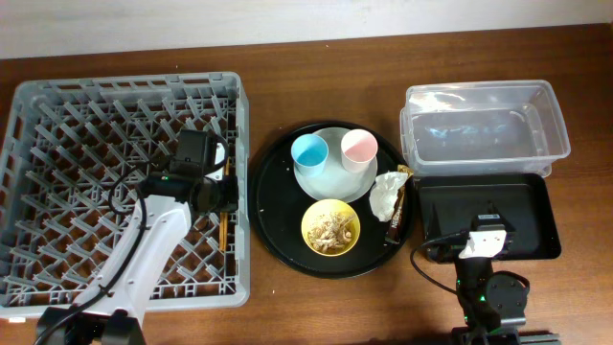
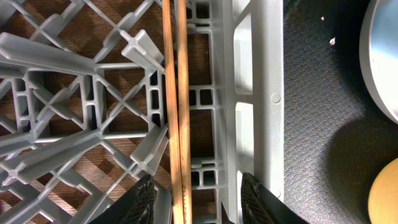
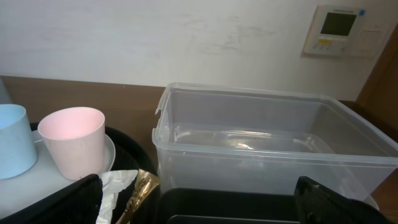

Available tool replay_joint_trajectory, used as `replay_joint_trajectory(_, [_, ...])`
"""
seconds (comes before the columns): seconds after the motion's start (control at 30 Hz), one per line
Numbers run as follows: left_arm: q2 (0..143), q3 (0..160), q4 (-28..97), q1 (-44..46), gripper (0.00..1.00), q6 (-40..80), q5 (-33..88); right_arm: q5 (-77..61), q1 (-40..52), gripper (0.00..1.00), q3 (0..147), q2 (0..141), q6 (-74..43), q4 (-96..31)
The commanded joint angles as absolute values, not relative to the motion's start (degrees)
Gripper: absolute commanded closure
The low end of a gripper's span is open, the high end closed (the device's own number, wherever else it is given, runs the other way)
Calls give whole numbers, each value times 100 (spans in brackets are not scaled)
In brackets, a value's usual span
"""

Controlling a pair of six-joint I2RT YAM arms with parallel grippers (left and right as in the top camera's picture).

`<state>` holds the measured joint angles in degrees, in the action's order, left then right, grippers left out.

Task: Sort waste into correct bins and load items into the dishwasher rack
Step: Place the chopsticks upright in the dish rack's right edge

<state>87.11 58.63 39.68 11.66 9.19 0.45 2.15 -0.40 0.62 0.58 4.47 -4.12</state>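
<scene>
Chopsticks (image 2: 177,124) lie side by side on the lattice floor of the dishwasher rack (image 2: 264,93), just inside its right wall. In the overhead view that puts them at the rack's right edge, beside the round black tray (image 1: 273,230). The left fingers (image 2: 146,198) stand partly apart astride the 2 sticks, which sit much nearer the finger at the left of the frame. Neither finger seems to press them, though contact on that nearer side is too close to call. The right fingers (image 3: 65,199) are spread wide with nothing between them, low over the black rectangular tray (image 1: 441,206) at the lower right of the overhead frame, facing the clear tub (image 3: 261,143).

The main risk, as I judge it, is a slanted rise of the left arm. The closer finger could catch the sticks and drag or flick them, tipping an end through a lattice gap or over the wall. They rest on thin ribs only, so a small nudge may roll them apart.

On the round tray the blue cup (image 1: 309,150), pink cup (image 1: 359,147), plate (image 1: 333,184), yellow bowl (image 1: 306,228) of scraps (image 1: 332,230), napkin (image 1: 386,195) and wrapper (image 1: 396,228) crowd together. A reach for 1 could knock a cup over or spill the crumbs.
</scene>
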Motion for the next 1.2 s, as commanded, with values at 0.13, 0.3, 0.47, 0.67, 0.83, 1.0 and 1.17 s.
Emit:
replay_joint_trajectory(0.13, [8152, 6429, 4125, 1203, 51, 895, 217, 285, -73, 1, 32, 21, 399, -449])
replay_joint_trajectory(0.3, [7601, 6462, 4099, 1094, 4, 1142, -110, 285, -73, 1, 32, 21, 399, -449])
replay_joint_trajectory(0.47, [7216, 6462, 4213, 644, 1, 1234, -148, 285, -73, 1, 32, 21, 401, -451])
replay_joint_trajectory(0.67, [7220, 6462, 4230, 622, 1, 1234, -148, 285, -73, 1, 32, 21, 399, -449])
replay_joint_trajectory(0.83, [7220, 6462, 4230, 622, 1, 1232, -148, 285, -73, 1, 32, 21, 399, -451])
replay_joint_trajectory(1.0, [7220, 6462, 4230, 622, 1, 1234, -148, 285, -73, 1, 32, 21, 399, -449])
replay_joint_trajectory(1.17, [7220, 6462, 4230, 622, 1, 1234, -148, 285, -73, 1, 32, 21, 399, -451])
